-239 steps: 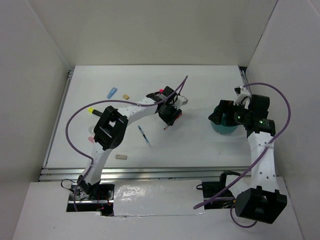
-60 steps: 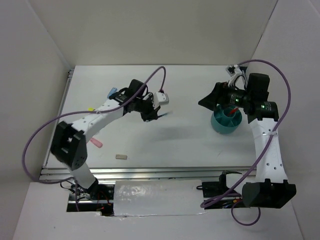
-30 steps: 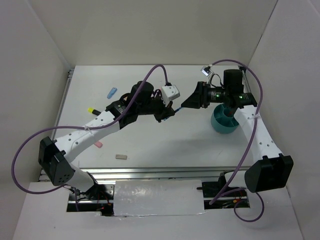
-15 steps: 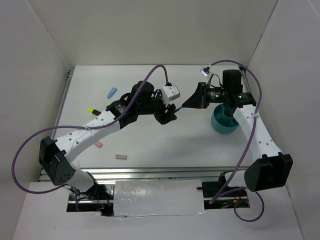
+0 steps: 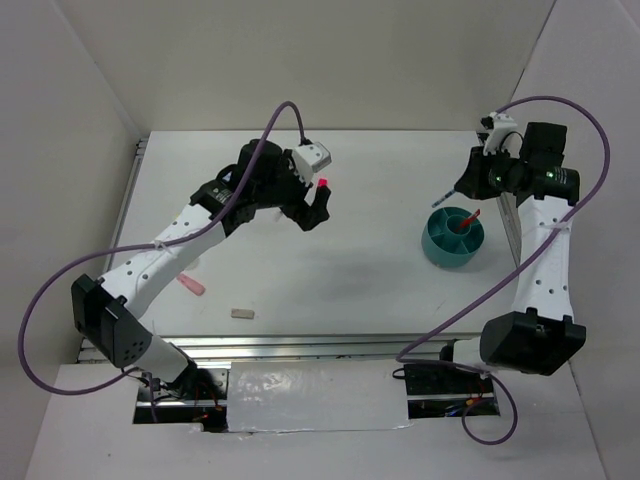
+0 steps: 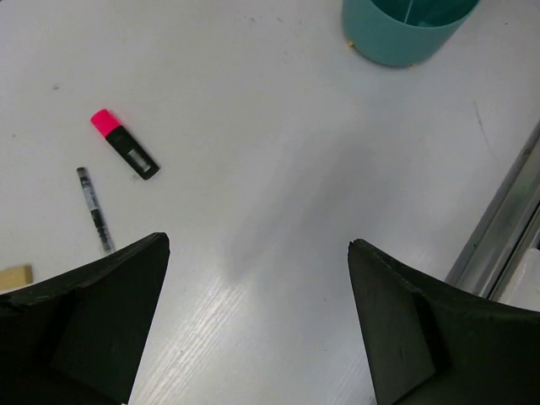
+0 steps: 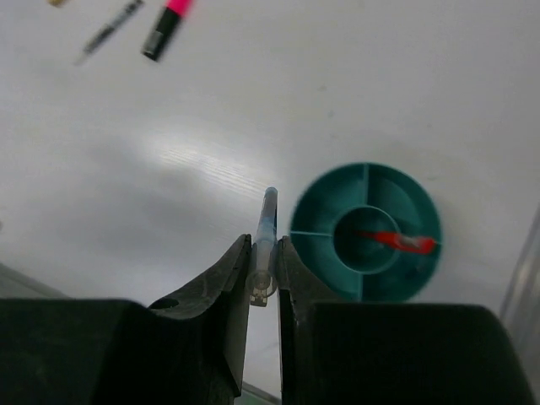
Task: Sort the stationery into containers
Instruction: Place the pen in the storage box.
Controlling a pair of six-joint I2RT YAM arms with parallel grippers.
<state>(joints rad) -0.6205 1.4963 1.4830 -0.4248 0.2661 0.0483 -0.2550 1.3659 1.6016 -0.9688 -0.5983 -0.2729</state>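
- White table (image 5: 340, 290) fills the floor here, matte, with a soft shadow near its middle.
- Plain white walls box it in: back wall (image 5: 320, 60), left wall (image 5: 55, 160), right wall (image 5: 590, 90).
- Metal rail (image 5: 330, 345) runs along the near edge, and a side rail (image 5: 118, 215) runs up the left.
- Glossy white sheet (image 5: 310, 395) lies just below the near rail.

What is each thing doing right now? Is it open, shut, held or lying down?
left gripper: open, empty.
right gripper: shut on the blue-clear pen.
blue-clear pen: held between the right fingers.
teal cup: upright, with a red pen in it.
red pen: inside the cup.
pink-capped highlighter: capped, lying on the table.
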